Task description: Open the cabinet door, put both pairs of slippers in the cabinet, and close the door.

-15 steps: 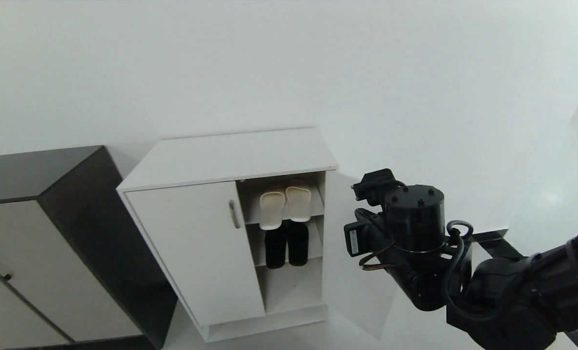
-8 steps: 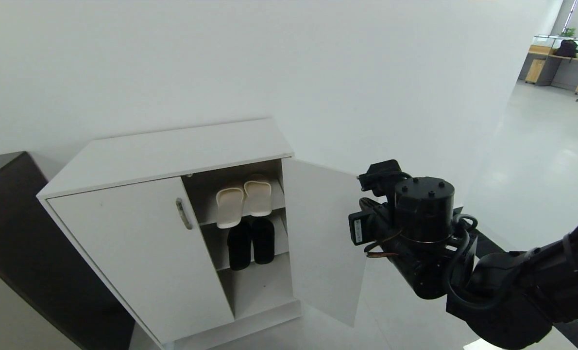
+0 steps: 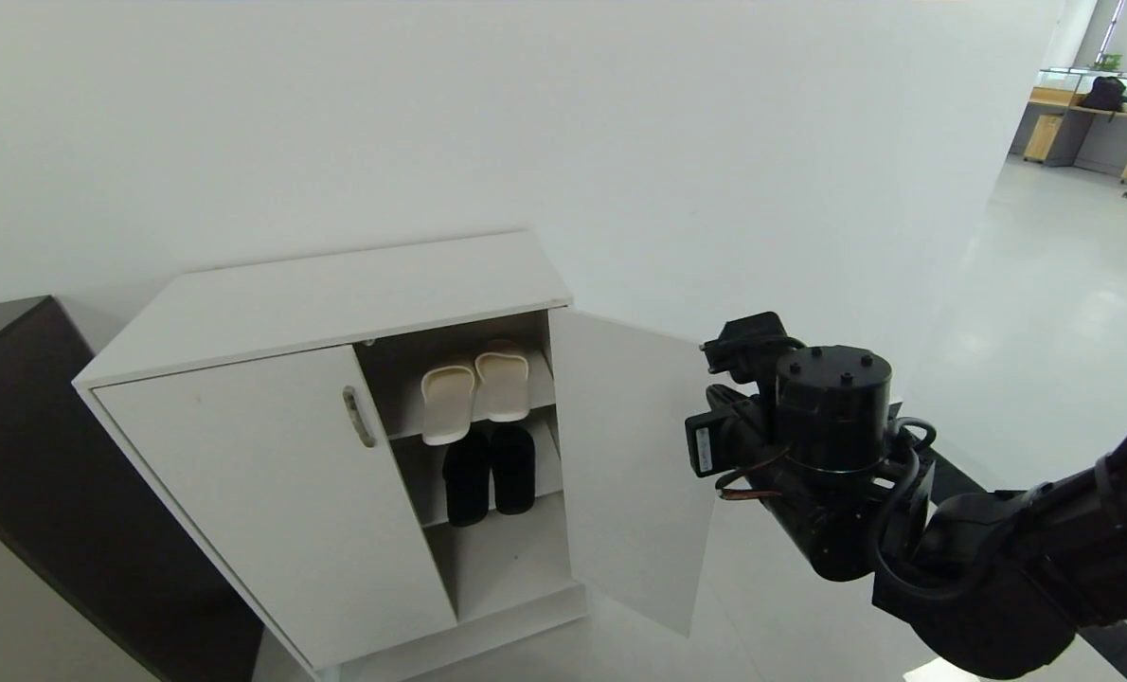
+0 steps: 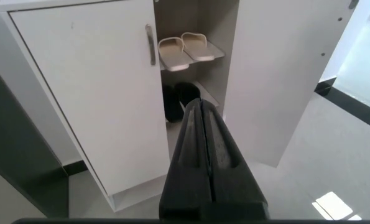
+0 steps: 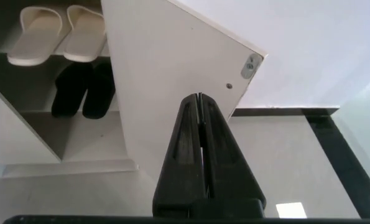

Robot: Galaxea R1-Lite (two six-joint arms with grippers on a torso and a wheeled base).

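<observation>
The white cabinet [image 3: 336, 294] stands against the wall with its left door [image 3: 270, 502] closed and its right door [image 3: 620, 474] swung open. A white pair of slippers [image 3: 474, 388] lies on the top shelf, and a black pair of slippers [image 3: 490, 474] on the shelf below. My right arm's wrist [image 3: 824, 426] hangs just right of the open door's free edge. The right gripper [image 5: 200, 99] is shut and empty, close to the right door [image 5: 172, 81]. In front of the opening my left gripper [image 4: 201, 102] is shut and empty, pointing at the black slippers [image 4: 181, 99].
A dark cabinet [image 3: 24, 426] stands left of the white one. The white wall runs behind both. Bare grey floor [image 3: 1046, 313] stretches to the right, with desks [image 3: 1094, 114] far off. The lowest shelf [image 3: 502, 559] holds nothing.
The head camera swung right in the first half second, shifting the whole picture left. Since then my right wrist has edged slightly right. Door and slippers have not moved.
</observation>
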